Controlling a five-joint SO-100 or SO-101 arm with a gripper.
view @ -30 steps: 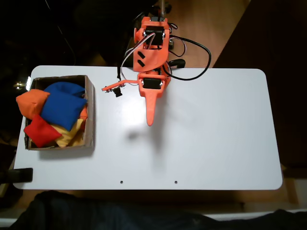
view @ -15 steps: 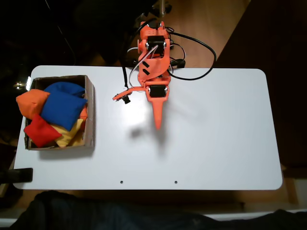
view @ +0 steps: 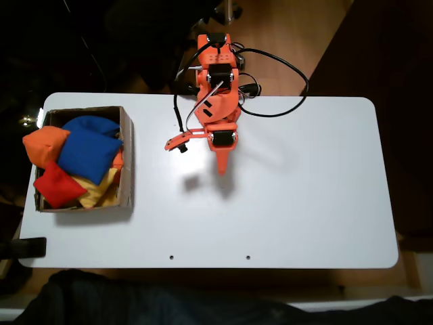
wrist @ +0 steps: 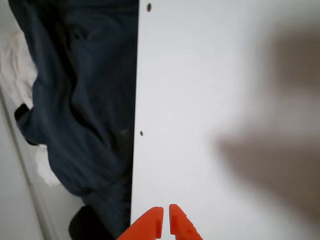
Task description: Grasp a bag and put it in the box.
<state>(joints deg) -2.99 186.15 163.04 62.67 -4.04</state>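
Note:
The red bag (view: 58, 185) lies in the front left corner of the brown cardboard box (view: 127, 150) at the table's left end in the fixed view, among other beanbags. My orange gripper (view: 222, 168) hangs over the table's middle, well to the right of the box, with nothing in it. In the wrist view its two orange fingertips (wrist: 152, 224) enter from the bottom edge and nearly touch, so my gripper (wrist: 166, 214) is shut.
The box also holds a large blue beanbag (view: 88, 147), an orange one (view: 44, 145) overhanging its left wall, and yellow fabric (view: 101, 189). The white table (view: 304, 196) stretches right. Dark cloth (wrist: 85, 100) lies past the table's front edge. Cables (view: 277, 81) trail behind the arm.
The arm has swung slightly right and come down. The gripper tip sits closer to the table than before. The beanbags in the box have not moved.

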